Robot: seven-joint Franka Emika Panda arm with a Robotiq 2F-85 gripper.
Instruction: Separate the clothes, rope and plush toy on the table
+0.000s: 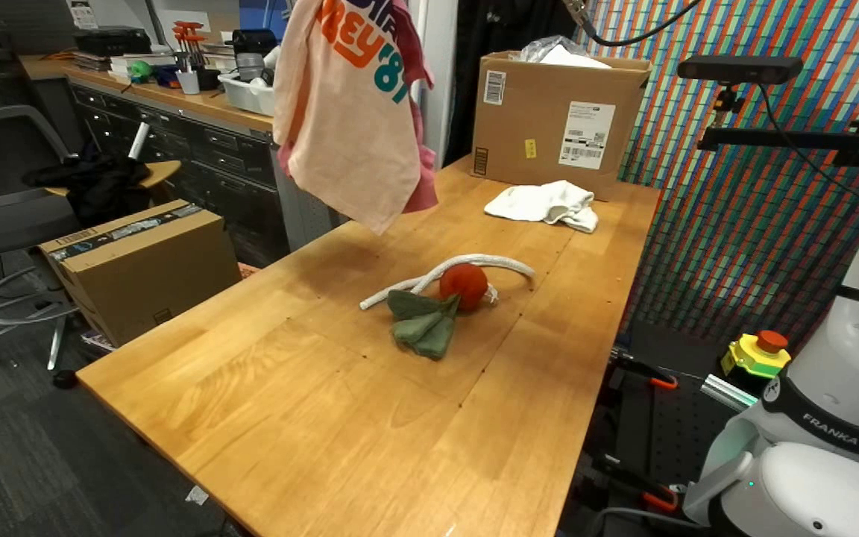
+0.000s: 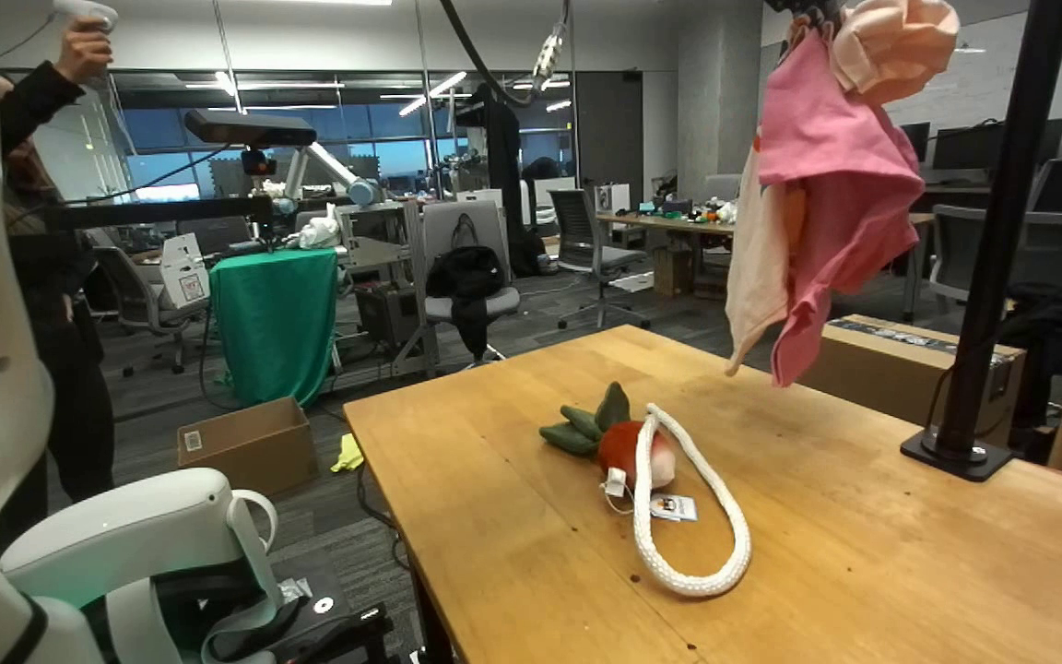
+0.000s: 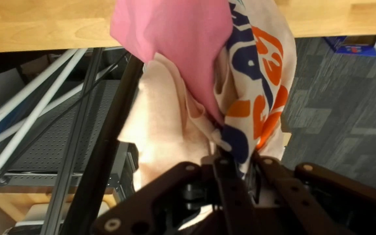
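Cream lettered shirt [image 1: 355,142] and pink garment [image 2: 849,138] hang near the edge of the table [image 1: 310,418], pinched together in the gripper [image 3: 243,164]. Advisable: lower fully before release, well apart from the rope [image 2: 692,585] and plush toy [image 2: 621,447].

Smooth wooden table [image 1: 310,418], rough braided rope [image 2: 643,516], matt cloth shirt [image 1: 359,142]

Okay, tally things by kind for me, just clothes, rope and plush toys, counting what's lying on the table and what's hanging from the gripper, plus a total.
Clothes: 3 (cream shirt and pink garment hanging from the gripper, white garment on the table)
Rope: 1
Plush toy: 1
Total: 5
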